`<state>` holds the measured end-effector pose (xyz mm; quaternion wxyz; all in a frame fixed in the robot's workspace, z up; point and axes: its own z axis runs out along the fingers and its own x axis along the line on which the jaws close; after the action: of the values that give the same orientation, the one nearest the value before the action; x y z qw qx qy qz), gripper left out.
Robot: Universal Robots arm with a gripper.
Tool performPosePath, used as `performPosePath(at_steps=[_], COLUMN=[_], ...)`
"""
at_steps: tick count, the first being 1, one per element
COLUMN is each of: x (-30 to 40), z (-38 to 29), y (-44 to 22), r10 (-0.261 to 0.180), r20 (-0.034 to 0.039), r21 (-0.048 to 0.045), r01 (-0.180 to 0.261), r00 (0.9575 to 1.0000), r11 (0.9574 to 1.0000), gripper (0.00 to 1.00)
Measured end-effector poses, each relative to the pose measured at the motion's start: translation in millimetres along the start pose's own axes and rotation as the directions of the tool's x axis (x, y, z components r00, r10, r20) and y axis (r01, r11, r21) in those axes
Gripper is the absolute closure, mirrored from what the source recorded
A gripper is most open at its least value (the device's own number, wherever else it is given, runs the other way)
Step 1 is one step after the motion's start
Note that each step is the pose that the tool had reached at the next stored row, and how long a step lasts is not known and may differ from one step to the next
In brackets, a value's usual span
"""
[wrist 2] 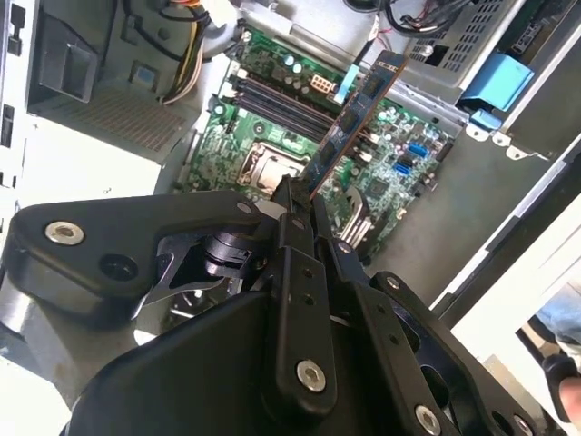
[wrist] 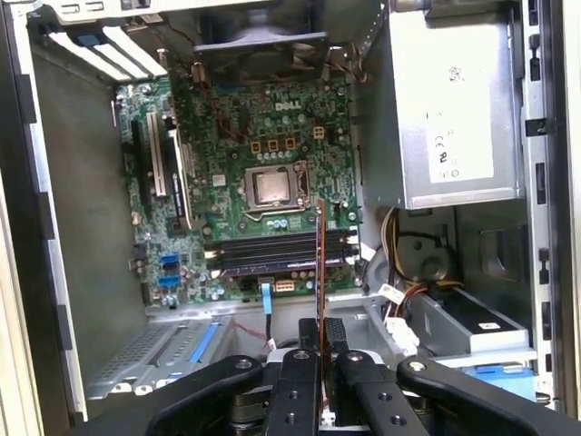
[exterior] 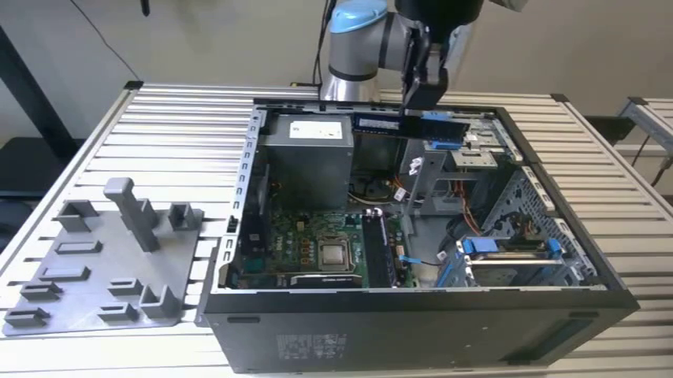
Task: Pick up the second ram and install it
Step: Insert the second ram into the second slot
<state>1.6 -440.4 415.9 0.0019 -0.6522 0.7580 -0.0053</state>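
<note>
- One memory stick point(exterior: 405, 124) hangs level over the back of the open computer case point(exterior: 421, 331). It is pinched in the robot's closed gripper point(exterior: 426, 93), well above the green board point(exterior: 315, 244).
- In the first wrist view the stick shows edge-on and appears to lie across the black memory slots point(wrist: 272, 252), not along them. A clean fit likely calls for lining it up with a free slot, matching the notch and pressing evenly, clear of the loose cables point(wrist: 399, 300).
- From the exterior view's left, a grey plastic tray point(exterior: 74, 268) of posts and holders sits beside the case. Inside the case stand a grey power box point(exterior: 305, 150), the board with its processor point(exterior: 334, 253), then a metal drive cage point(exterior: 505, 252) with blue clips.
</note>
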Motion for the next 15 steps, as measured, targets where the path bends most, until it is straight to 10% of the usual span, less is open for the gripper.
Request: performPosePath(at_steps=[15], x=[0.0], z=[0.9], y=[0.0], r10=[0.140], r20=[-0.0014], r21=[-0.0004], r01=[-0.140], r00=[0.9902], r11=[0.9902], gripper=[0.86])
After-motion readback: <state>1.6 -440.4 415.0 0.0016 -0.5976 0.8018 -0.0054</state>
